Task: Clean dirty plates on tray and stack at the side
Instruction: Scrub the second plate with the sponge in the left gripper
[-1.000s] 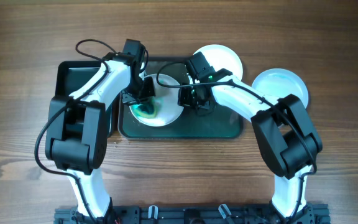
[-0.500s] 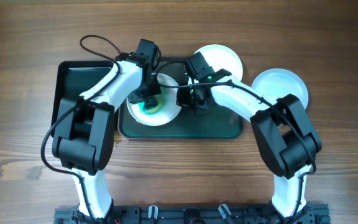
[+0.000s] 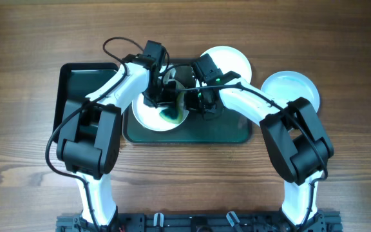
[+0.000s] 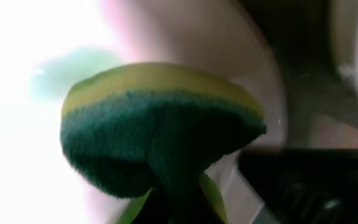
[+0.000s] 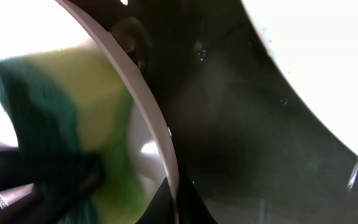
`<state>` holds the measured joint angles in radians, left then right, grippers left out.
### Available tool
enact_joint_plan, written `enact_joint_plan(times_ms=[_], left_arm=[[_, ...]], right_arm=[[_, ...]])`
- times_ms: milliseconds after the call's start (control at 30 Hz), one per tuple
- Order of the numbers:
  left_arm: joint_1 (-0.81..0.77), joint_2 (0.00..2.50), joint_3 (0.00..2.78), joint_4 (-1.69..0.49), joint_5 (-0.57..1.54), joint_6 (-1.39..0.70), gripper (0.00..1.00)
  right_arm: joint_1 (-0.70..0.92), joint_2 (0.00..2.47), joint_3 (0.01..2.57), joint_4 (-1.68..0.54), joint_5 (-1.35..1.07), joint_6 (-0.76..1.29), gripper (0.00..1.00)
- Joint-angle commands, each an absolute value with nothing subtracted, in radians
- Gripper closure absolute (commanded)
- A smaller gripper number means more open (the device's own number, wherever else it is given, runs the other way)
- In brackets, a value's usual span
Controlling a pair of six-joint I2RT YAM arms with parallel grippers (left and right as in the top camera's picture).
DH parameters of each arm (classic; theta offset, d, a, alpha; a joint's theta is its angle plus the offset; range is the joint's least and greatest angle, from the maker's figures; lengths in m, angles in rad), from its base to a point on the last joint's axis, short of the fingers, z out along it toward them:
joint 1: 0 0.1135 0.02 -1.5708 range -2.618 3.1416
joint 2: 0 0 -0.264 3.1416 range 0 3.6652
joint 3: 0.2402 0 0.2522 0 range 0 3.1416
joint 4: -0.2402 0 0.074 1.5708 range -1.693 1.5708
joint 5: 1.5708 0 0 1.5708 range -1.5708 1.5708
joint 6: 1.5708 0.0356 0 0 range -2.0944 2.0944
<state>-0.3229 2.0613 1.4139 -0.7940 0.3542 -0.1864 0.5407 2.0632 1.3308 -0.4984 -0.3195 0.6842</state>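
A white plate (image 3: 148, 115) with a teal-green smear lies on the left part of the dark green tray (image 3: 224, 132). My left gripper (image 3: 167, 98) is shut on a yellow-and-green sponge (image 4: 160, 118) and presses it on this plate. My right gripper (image 3: 195, 103) is shut on the plate's right rim (image 5: 160, 137). A second white plate (image 3: 227, 61) rests on the tray's far rim. A third white plate (image 3: 290, 87) lies on the table to the right of the tray.
A smaller black-green bin (image 3: 82, 90) stands left of the tray. Both arms reach in above the tray. Cables loop above the left wrist.
My left gripper has swept the sponge to the right across the plate, from its left side toward the right rim. The sponge's green side now shows lower right. The right arm has stayed still.
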Motion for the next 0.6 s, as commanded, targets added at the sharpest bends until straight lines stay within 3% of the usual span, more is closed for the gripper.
enact_joint_plan(times_ms=[0,100,167,300,367,433,533,567], left_arm=[[-0.330,2.084,1.416,-0.639,0.253,-0.143,0.96],[-0.325,2.084,1.416,-0.688,-0.216,-0.333,0.96],[-0.316,2.084,1.416,-0.799,-0.419,-0.462,0.96],[-0.296,2.083,1.416,-0.982,-0.487,-0.592,0.96],[-0.305,2.083,1.416,-1.024,-0.397,-0.590,0.96],[-0.323,2.083,1.416,-1.054,-0.170,-0.514,0.96],[-0.353,2.083,1.416,-1.052,0.406,-0.152,0.96],[-0.359,2.083,1.416,-1.043,0.513,-0.084,0.96]], right_arm=[[0.541,2.085,1.346,-0.498,-0.316,0.667,0.96],[0.541,2.085,1.346,-0.497,-0.316,0.664,0.96],[0.541,2.085,1.346,-0.497,-0.316,0.664,0.95],[0.541,2.085,1.346,-0.489,-0.324,0.657,0.96],[0.541,2.085,1.346,-0.487,-0.324,0.658,0.96],[0.541,2.085,1.346,-0.487,-0.324,0.658,0.96],[0.541,2.085,1.346,-0.487,-0.327,0.657,0.96],[0.541,2.085,1.346,-0.487,-0.328,0.658,0.96]])
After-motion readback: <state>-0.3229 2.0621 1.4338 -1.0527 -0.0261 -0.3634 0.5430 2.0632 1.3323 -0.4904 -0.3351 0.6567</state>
